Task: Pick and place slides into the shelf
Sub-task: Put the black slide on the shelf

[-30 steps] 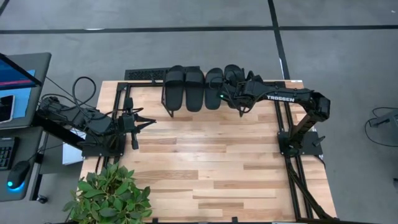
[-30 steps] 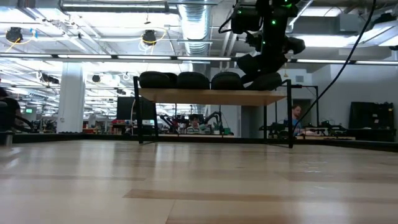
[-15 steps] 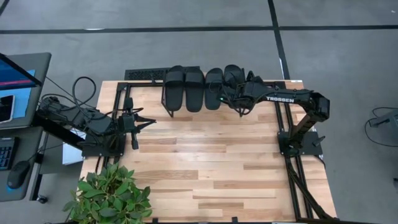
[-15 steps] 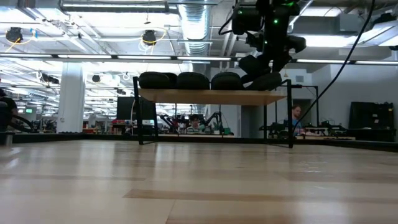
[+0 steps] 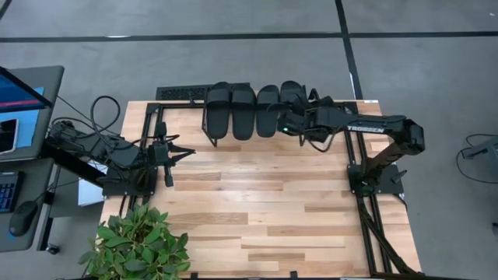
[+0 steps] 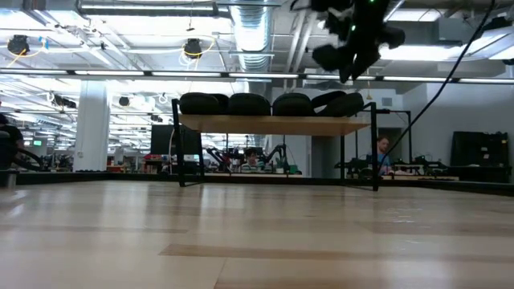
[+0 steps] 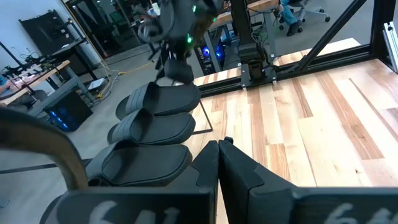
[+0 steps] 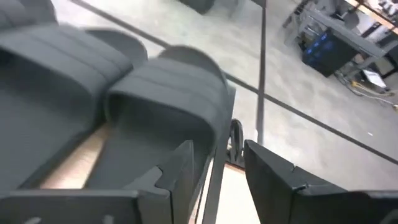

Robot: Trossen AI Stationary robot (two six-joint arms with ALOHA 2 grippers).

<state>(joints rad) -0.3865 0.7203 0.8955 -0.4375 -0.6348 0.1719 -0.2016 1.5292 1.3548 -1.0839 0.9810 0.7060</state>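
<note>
Lifted clear since the earlier frames, my right gripper (image 6: 351,50) now hangs above the far-right sandal instead of pressing down on it, and in the overhead view its arm has drawn back a little to the right. Four matching all-black slip-on slides (image 5: 254,109) sit side by side on the low rack with the light wood top and thin black metal legs (image 6: 273,125), at the far edge of the table. From table height the row reads as rounded black humps, and the far-right one (image 6: 344,103) lies slightly tilted against its neighbour rather than flat.

By my reading the placing is all but done: I see no slide left on the pale plank tabletop (image 5: 264,202), and what remains is at most squaring that last sandal and pulling the arm away.

Right fingers (image 8: 277,180) stand parted and empty, with the wide ribbed strap of the nearest slide just beyond them. Left gripper (image 5: 183,153) waits at the left side of the table, pinched closed on nothing.

Slides look matte and rubbery, with long oval soles and broad moulded straps. Rack top is smooth blond board; the tabletop is mixed strips of light wood. A leafy green plant (image 5: 136,245) stands at the near-left corner.
</note>
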